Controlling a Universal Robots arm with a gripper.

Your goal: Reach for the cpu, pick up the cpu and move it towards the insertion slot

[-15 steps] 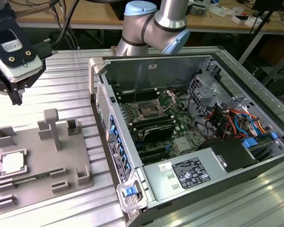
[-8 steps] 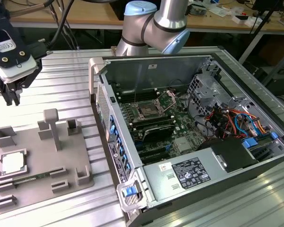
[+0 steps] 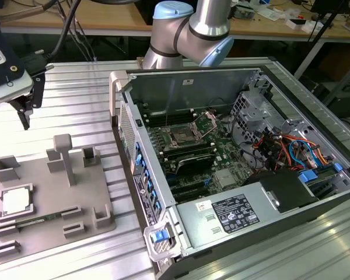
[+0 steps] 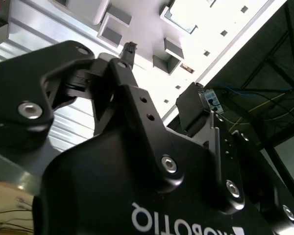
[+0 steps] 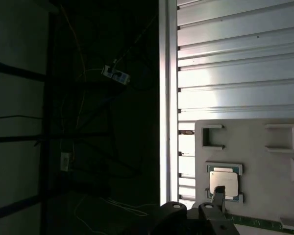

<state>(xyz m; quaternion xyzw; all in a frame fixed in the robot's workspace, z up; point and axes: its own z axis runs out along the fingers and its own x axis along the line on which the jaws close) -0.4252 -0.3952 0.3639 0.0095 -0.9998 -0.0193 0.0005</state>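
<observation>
The cpu (image 3: 16, 201) is a small silvery square lying flat in a recess of the grey tray (image 3: 58, 192) at the exterior view's left. My gripper (image 3: 30, 108) hangs in the air above and behind the tray, open, with nothing between its black fingers. In the first wrist view the cpu (image 5: 224, 182) lies on the tray (image 5: 264, 161), with a fingertip (image 5: 218, 197) in front of its edge. The insertion slot (image 3: 181, 138), a shiny metal frame with a dark centre, sits on the motherboard inside the open computer case (image 3: 233, 87).
The tray carries upright posts (image 3: 64, 154) and a green memory stick (image 3: 35, 219) beside the cpu. The case's wall (image 3: 131, 151) stands between tray and socket. Cables (image 3: 280, 149) and a power supply (image 3: 233, 213) fill the case. The ribbed table's edge (image 5: 162, 98) drops into dark space.
</observation>
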